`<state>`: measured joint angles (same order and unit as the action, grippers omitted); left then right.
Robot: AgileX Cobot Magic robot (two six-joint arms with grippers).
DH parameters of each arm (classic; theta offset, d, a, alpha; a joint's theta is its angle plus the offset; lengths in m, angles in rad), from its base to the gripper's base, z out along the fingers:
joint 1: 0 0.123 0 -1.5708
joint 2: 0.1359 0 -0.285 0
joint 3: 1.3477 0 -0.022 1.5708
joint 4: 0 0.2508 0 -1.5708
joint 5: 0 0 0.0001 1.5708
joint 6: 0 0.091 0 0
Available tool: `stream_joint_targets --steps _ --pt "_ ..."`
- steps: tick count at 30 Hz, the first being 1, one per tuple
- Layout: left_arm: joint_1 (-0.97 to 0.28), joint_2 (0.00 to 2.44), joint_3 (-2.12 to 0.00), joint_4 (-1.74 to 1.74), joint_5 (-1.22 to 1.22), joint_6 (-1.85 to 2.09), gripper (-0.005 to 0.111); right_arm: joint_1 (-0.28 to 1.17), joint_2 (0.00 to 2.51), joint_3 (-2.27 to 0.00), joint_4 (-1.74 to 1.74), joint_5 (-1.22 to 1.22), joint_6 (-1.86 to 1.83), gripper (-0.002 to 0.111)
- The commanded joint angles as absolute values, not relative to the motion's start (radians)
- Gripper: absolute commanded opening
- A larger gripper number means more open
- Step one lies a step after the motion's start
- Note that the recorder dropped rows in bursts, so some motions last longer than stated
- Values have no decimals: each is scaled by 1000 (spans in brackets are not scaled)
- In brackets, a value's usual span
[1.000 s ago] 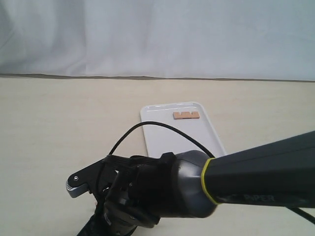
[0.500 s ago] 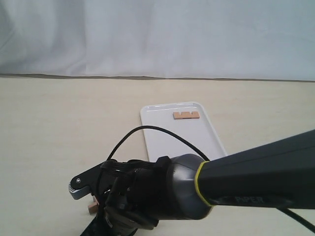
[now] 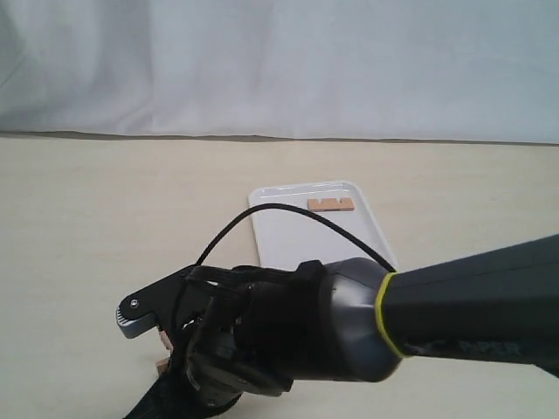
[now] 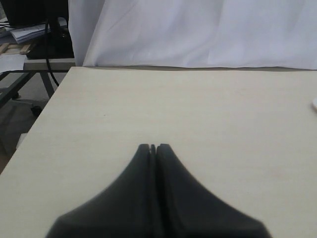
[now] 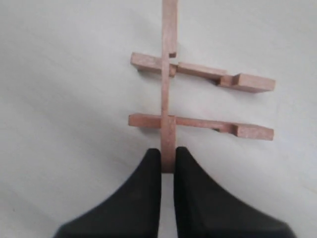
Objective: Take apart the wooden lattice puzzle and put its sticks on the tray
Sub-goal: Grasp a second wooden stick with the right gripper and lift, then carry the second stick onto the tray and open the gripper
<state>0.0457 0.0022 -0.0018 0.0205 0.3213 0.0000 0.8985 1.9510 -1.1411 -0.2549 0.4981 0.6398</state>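
Right gripper [image 5: 168, 154] is clamped tight on the end of the held stick [image 5: 169, 89], which is lifted free above two more from the wooden lattice puzzle [image 5: 198, 122]. From outside, the puzzle is mostly hidden by the right arm [image 3: 454, 305]. Only a corner is seen on the tabletop [image 3: 87, 218], off the tray's [image 3: 297, 240] near left corner. A lone stick [image 3: 330, 204] is parked by the tray's far edge. Left gripper [image 4: 153, 147] is closed on nothing.

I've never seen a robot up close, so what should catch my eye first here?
A big dark arm fills the near right of the exterior view, hiding the near end of a white tray with one wooden stick at its far end. Close up, the right claw pinches a loose stick from a wooden puzzle by its end.
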Motion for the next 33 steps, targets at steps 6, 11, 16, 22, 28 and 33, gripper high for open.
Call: stream_joint_targets --steps 6,11,16,22,28,33 --pt "45 0 0 16 308 0 0 844 1762 -1279 -303 741 455 4" --pt "45 0 0 16 308 0 0 613 1717 -1279 -247 784 239 4" --pt "45 0 0 16 308 0 0 329 1819 -1284 21 621 -43 4" --pt "45 0 0 16 308 0 0 245 2049 -1439 240 647 -224 4" --pt "45 0 0 16 308 0 0 245 2211 -1589 305 662 -214 5" --pt "45 0 0 16 308 0 0 245 2241 -1616 305 636 -171 5"
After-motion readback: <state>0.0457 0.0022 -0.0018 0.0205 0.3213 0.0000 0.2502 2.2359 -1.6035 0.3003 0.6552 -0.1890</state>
